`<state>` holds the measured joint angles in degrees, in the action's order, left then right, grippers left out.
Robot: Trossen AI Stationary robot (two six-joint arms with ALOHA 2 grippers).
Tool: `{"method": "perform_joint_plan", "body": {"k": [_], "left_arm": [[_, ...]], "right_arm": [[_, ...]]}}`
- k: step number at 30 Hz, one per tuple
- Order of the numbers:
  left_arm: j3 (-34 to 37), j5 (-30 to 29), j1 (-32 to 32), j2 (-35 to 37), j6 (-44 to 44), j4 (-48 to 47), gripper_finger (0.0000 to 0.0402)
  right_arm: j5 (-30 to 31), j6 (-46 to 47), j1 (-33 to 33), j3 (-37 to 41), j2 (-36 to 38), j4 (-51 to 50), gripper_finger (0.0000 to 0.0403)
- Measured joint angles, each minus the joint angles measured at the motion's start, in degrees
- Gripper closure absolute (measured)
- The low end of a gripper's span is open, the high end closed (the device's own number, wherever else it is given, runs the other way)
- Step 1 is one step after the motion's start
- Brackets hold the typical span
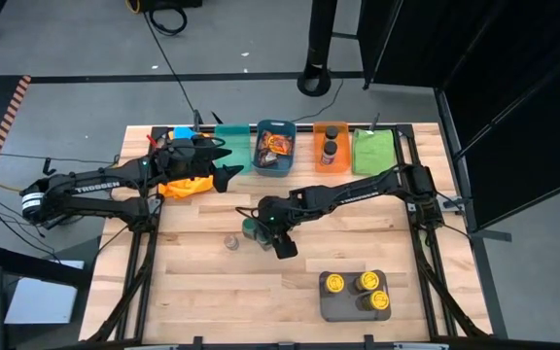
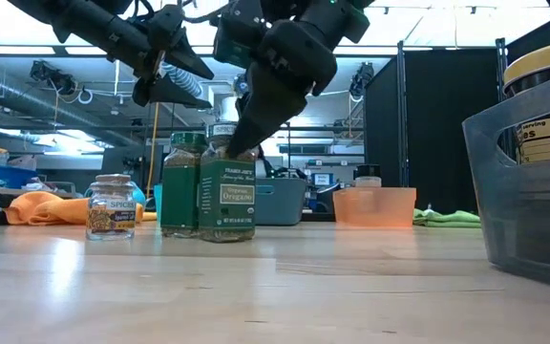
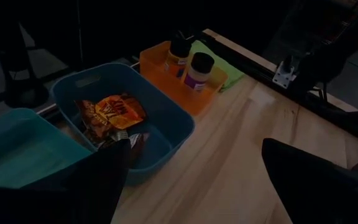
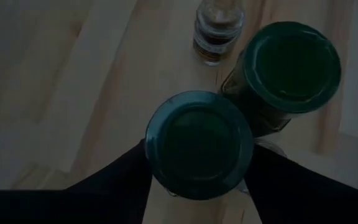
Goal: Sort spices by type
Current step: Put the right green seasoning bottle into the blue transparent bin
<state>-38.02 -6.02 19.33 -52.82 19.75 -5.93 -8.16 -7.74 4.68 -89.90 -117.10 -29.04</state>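
Note:
Two green-lidded spice jars (image 2: 227,199) (image 2: 181,186) stand side by side on their bases at mid-table, with a smaller grey-lidded jar (image 1: 230,242) to their left. My right gripper (image 4: 199,186) reaches down over the nearer green jar (image 4: 199,143) and is shut on it. The second green jar (image 4: 291,68) and the small jar (image 4: 219,28) stand just beyond. My left gripper (image 1: 224,175) hovers open above the table near the far bins, touching nothing. Three yellow-lidded jars (image 1: 358,287) stand on the grey tray (image 1: 331,309). My right gripper pinches the nearer green-lidded jar at its lid rim (image 4: 151,149), one finger (image 4: 123,177) on each side. It comes from above, slanting down from the table's right. The jar stands upright with its base on the table (image 2: 227,237).
Along the far edge sit a teal bin (image 1: 231,146), a blue bin (image 3: 166,121) holding foil packets (image 3: 110,112), an orange bin (image 1: 331,146) with two dark-lidded jars, and a green cloth (image 1: 372,151). An orange cloth (image 1: 185,187) lies under the left arm. Bare wood stretches along the near side.

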Motion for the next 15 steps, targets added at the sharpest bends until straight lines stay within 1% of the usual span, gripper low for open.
{"method": "perform_joint_plan", "body": {"k": [4, 7, 11, 13, 15], "left_arm": [[0.0, 0.0, 0.02, 0.0, -0.08, 0.04, 0.0032], [0.0, 0.0, 0.0, 0.0, -0.11, 0.09, 0.0032], [0.0, -0.02, 0.02, 0.0, -0.13, 0.11, 0.0032], [0.0, 0.0, 0.02, 0.0, -0.13, 0.11, 0.0032], [0.0, 0.0, 0.01, 0.0, -0.15, 0.11, 0.0032]], "right_arm": [[0.02, 0.02, 0.52, 0.2, 0.09, 0.7, 0.0191], [-0.22, 0.05, 0.77, 0.32, 0.09, 2.13, 0.0189], [-0.24, -0.36, 0.86, 0.34, 0.07, 2.79, 0.0168], [-0.22, 0.13, 0.86, 0.34, 0.07, 2.8, 0.0173], [-0.22, 0.43, 0.86, 0.34, 0.07, 2.8, 0.0192]]}}
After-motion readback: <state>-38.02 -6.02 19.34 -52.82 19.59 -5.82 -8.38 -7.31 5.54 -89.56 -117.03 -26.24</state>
